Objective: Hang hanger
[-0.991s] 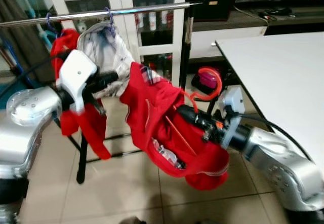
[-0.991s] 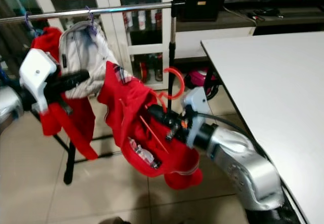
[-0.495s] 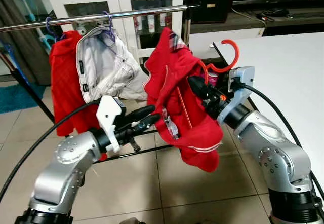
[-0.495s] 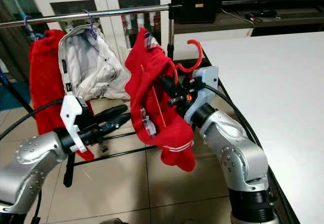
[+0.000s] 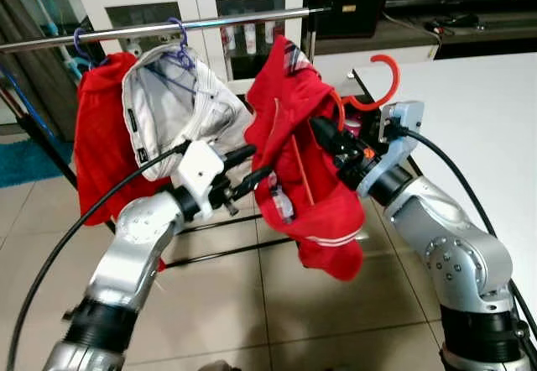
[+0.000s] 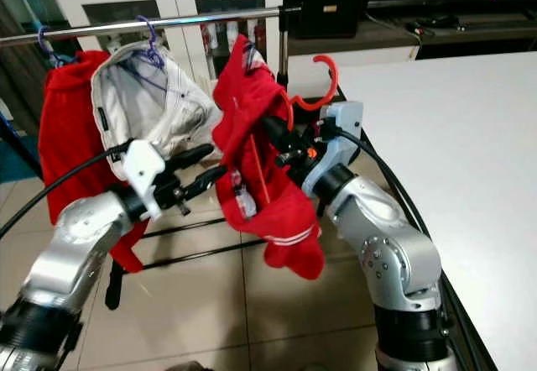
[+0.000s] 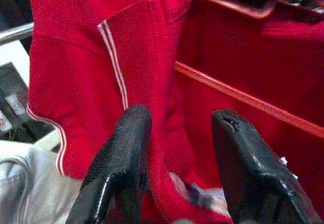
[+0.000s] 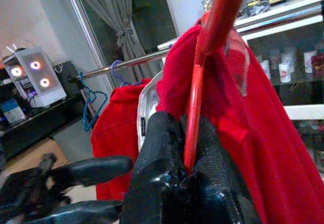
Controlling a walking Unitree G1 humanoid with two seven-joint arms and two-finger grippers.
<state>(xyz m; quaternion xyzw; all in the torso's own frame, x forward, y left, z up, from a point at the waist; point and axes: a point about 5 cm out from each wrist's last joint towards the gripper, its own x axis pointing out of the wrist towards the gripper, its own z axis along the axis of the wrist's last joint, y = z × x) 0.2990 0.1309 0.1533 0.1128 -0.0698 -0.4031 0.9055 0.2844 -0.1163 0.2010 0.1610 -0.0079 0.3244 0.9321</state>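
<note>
Left end effector [image 5: 248, 166] nearer red garment [image 5: 306, 148].

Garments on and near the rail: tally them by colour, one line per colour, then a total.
Red: 2, a red garment hanging on the rail and a red shirt on the red hanger held by the right gripper
White: 1, a white garment hanging on the rail
Total: 3

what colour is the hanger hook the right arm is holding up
Red hanger, clearest in the left eye view.
</note>
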